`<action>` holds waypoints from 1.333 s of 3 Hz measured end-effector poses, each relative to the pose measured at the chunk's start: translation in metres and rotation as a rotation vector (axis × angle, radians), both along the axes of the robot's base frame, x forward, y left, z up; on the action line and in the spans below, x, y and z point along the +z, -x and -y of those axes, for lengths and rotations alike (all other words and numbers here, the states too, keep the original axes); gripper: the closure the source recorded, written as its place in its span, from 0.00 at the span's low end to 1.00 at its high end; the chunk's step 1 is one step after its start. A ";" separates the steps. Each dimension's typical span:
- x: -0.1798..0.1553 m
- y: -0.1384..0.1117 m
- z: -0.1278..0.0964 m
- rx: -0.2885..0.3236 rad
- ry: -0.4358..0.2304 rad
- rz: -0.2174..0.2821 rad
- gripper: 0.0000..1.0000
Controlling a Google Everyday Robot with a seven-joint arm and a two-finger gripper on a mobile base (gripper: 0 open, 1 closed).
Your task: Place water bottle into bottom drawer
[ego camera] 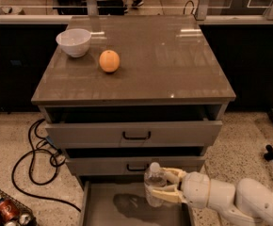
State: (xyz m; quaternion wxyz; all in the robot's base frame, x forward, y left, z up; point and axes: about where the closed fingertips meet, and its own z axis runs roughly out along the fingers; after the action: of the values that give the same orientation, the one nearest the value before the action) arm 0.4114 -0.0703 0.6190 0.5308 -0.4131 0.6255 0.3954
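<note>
The water bottle (pixel 154 183), clear with a white cap, stands upright over the bottom drawer (pixel 99 210), a flat grey tray pulled out at the bottom of the camera view. My gripper (pixel 167 186) comes in from the right on a white arm and is shut on the bottle's body, one finger behind it and one in front. The bottle's shadow lies on the drawer floor just left of it. I cannot tell whether the bottle's base touches the floor.
Two upper grey drawers (pixel 136 134) with black handles are partly pulled out above it. A white bowl (pixel 74 42) and an orange (pixel 109 60) sit on the cabinet top. Black cables (pixel 33 159) and a wire basket of cans (pixel 4 211) lie on the floor at left.
</note>
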 end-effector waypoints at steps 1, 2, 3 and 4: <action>-0.048 -0.017 -0.027 0.010 -0.029 0.005 1.00; -0.090 -0.025 -0.049 0.047 -0.011 -0.014 1.00; -0.133 -0.034 -0.072 0.063 0.022 -0.031 1.00; -0.171 -0.043 -0.095 0.048 0.069 -0.043 1.00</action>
State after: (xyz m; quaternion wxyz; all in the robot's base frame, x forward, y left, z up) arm 0.4543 0.0243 0.4484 0.4931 -0.4374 0.6399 0.3950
